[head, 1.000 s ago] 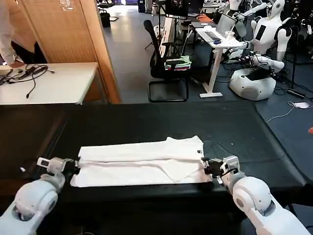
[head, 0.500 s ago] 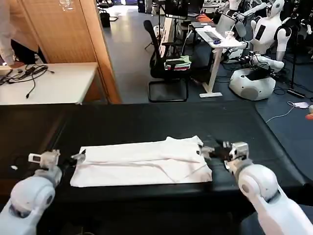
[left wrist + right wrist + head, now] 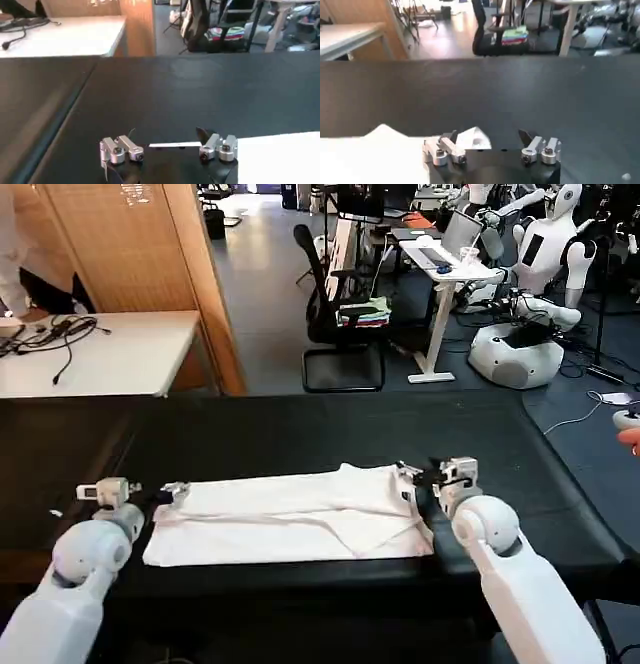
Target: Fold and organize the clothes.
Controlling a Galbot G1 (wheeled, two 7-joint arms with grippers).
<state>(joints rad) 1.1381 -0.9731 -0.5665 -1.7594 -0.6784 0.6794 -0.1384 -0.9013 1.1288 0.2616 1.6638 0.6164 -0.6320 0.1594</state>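
Observation:
The clothes are one white T-shirt (image 3: 290,514), folded into a long flat strip across the black table (image 3: 300,429). My left gripper (image 3: 140,488) is open at the strip's left end, near its far corner. In the left wrist view this gripper (image 3: 168,150) straddles a thin white edge of the T-shirt (image 3: 280,157). At the strip's right end, also near the far corner, my right gripper (image 3: 430,475) is open. In the right wrist view a white corner of the T-shirt (image 3: 472,140) lies between the right gripper's (image 3: 490,150) fingers, which are apart and not closed on it.
Bare black tabletop stretches beyond the shirt and to both sides. A white table with cables (image 3: 90,349) stands at the back left. On the floor behind are an office chair holding a greenish fabric stack (image 3: 365,312), a desk and parked robots (image 3: 520,334).
Both grippers have moved away from me, from about the middle of the strip's ends to its far corners. The shirt has stayed flat.

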